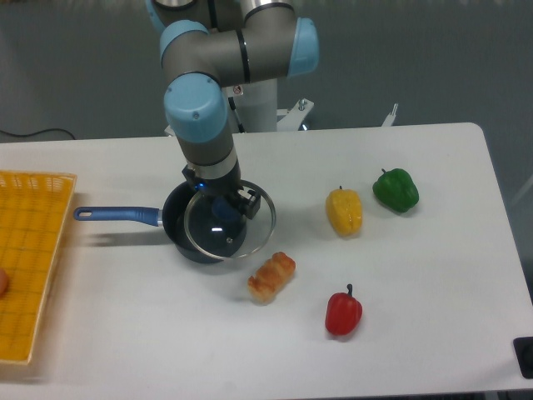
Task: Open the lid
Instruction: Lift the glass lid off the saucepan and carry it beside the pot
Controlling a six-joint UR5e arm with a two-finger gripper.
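Now the tool (223, 200) holds the lid (230, 222) overhanging the saucepan (179, 233) rim.

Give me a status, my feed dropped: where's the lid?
Gripper down on the blue knob; jaw state unclear. Round glass lid tilted, shifted right off the dark blue saucepan. Bread-like piece close by on the right.

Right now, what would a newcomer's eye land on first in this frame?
The arm's end effector planted over the blue knob of the glass lid, which sits shifted right of the dark blue saucepan at centre left. Next, the bright yellow pepper, green pepper and red pepper to the right, and the yellow basket at the left edge.
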